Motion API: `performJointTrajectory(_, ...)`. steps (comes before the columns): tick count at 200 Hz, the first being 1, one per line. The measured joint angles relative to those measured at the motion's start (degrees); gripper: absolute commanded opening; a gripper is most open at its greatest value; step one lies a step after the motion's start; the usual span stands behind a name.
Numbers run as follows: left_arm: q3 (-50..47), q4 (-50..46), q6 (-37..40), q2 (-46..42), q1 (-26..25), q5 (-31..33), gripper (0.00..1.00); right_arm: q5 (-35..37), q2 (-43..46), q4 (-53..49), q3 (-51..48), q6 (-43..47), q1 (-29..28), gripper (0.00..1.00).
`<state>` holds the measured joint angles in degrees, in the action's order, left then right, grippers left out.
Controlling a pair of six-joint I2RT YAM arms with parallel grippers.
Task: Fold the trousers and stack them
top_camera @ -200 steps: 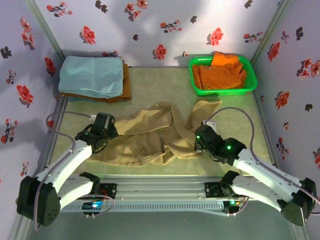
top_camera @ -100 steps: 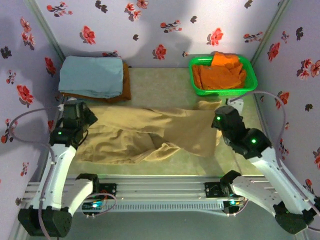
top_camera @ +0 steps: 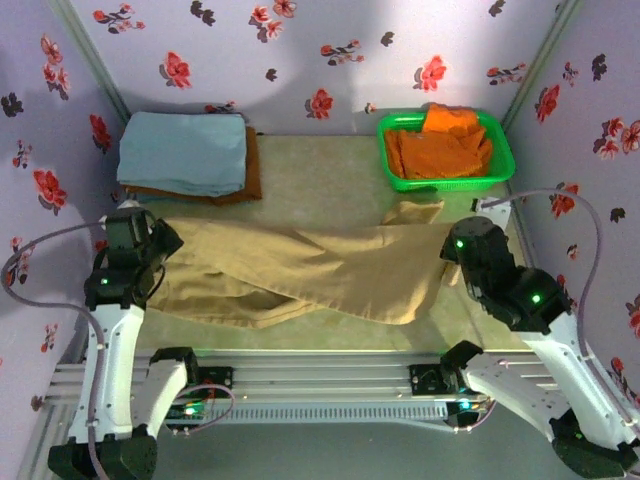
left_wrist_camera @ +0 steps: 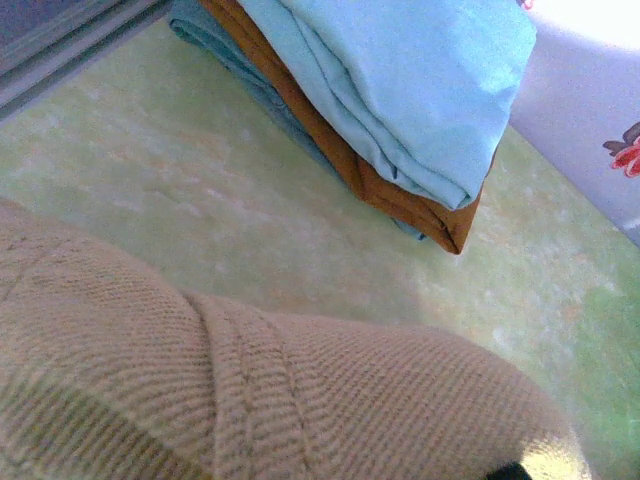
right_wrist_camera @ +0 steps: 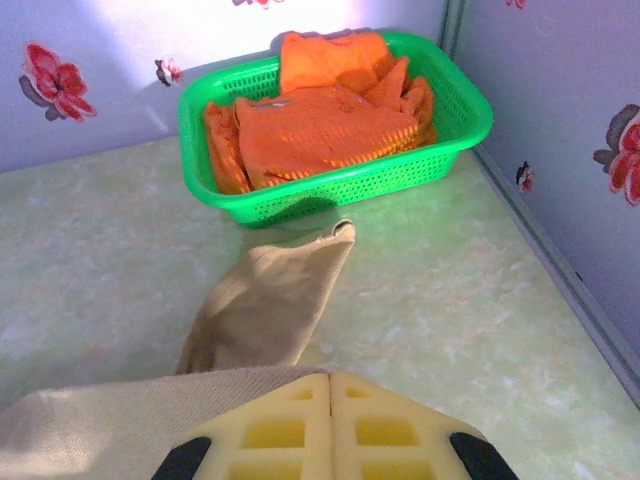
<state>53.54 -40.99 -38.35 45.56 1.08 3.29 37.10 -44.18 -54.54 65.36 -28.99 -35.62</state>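
Observation:
The tan trousers [top_camera: 310,268] hang stretched across the middle of the table between my two grippers. At their left end, my left gripper [top_camera: 163,243] is shut on the cloth. In the left wrist view the ribbed tan trousers [left_wrist_camera: 250,390] cover the fingers. My right gripper [top_camera: 451,262] holds the right end. Its yellow fingers [right_wrist_camera: 280,430] are pressed together, the gripper [right_wrist_camera: 330,380] shut with tan cloth running off to their left. One loose trouser end [right_wrist_camera: 270,300] lies on the mat ahead, pointing at the basket.
A folded light blue cloth [top_camera: 185,150] lies on a brown garment at the back left, also seen close in the left wrist view [left_wrist_camera: 400,90]. A green basket [top_camera: 386,150] of orange garments stands at the back right. Flowered walls close in three sides.
Both arms have swung apart toward the side walls. The trousers, bunched in the middle a second ago, are now drawn out into a long band.

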Motion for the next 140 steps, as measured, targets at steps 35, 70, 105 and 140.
performJointTrajectory(35, -1.2, 3.0, -0.2, 5.9, 1.4, -0.9, 0.00, -2.5, -12.1, 4.6, 1.3, 2.9, 4.5, 0.00)
performJointTrajectory(70, -1.5, 10.4, -3.5, 18.9, 3.6, -1.4, 0.00, -10.1, -32.3, 12.3, 4.3, 3.5, 12.9, 0.35)
performJointTrajectory(105, -2.3, 16.0, -7.0, 28.2, 4.1, -1.8, 0.00, -16.7, -48.2, 14.2, 10.2, 3.8, 15.8, 0.68)
performJointTrajectory(140, -4.5, 19.3, -7.9, 26.5, 4.7, -1.9, 0.00, -18.3, -41.5, 15.4, 8.3, 2.6, 16.1, 0.71)
